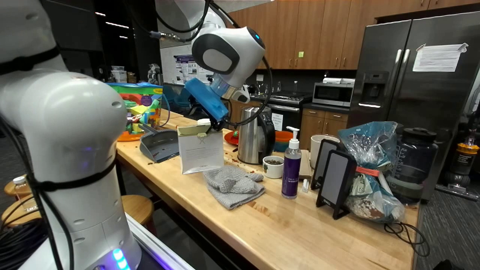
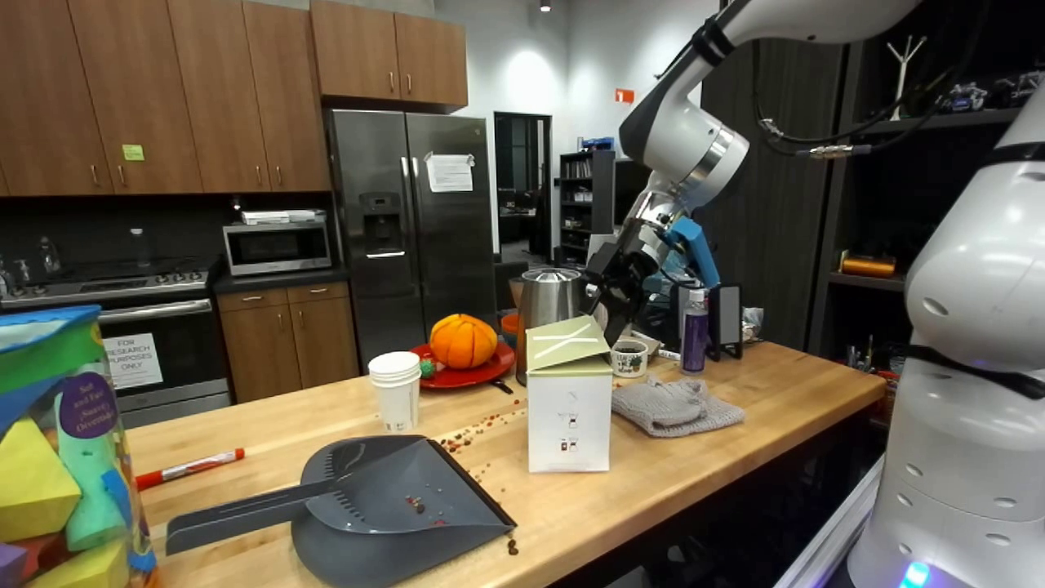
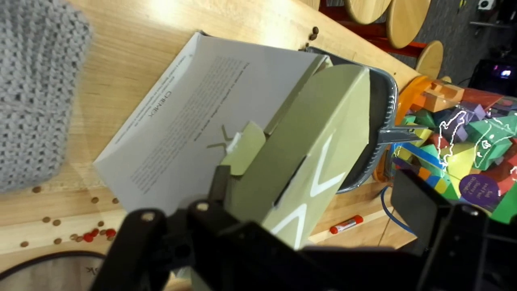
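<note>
At near left in an exterior view, a grey dustpan (image 2: 359, 555) lies with loose bits (image 2: 457, 442) strewn past its lip; anything toppling leftward would probably scatter them. Next, on the far side, the steel kettle (image 2: 549, 298) stands where a wide swing might strike it. On its near side, 1 white box (image 2: 569, 425) rests upright on the wooden tabletop (image 2: 784, 376), its green lid (image 2: 569, 344) not quite flush. The gripper (image 3: 311, 173), seen in the wrist view, is over this lid, its 2 fingers (image 3: 414, 200) spread well apart; whether either touches the card cannot be told. Off-centre pressure could crease the lid or tear its front tab (image 3: 248, 147); a sideways drag could topple the box, which is probably light. Farther right, the filled cup (image 2: 629, 365) could spill if nudged, and the knitted cloth (image 2: 678, 408) could catch a sliding box corner.
</note>
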Available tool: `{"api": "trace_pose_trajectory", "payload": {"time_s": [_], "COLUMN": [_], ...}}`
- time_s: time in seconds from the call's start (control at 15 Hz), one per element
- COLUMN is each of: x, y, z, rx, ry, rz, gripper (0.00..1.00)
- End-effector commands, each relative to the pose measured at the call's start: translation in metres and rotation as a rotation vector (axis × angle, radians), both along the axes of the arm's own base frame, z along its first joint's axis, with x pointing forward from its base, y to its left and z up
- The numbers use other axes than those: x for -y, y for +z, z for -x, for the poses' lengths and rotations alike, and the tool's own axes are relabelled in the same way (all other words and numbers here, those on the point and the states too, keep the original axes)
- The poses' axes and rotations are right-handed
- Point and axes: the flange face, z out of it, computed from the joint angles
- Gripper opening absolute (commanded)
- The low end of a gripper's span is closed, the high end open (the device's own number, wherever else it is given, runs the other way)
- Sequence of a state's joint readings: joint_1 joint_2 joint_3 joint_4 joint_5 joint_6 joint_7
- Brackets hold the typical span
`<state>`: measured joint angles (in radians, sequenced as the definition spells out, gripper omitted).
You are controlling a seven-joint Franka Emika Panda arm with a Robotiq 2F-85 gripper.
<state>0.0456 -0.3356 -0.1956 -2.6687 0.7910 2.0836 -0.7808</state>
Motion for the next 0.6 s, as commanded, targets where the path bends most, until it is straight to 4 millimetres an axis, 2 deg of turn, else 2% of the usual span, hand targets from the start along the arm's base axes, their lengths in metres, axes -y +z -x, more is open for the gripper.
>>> {"api": "trace_pose_trajectory", "payload": {"time_s": [0.0, 0.53], "x": [0.0078, 0.0014], "y": [-0.0030, -0.0036], "z": [-0.0035, -0.0056], "rx": [-0.010, -0.018], "ry": [-0.004, 0.006], "rz": [-0.020, -0.016], "gripper": [1.00, 1.00]}}
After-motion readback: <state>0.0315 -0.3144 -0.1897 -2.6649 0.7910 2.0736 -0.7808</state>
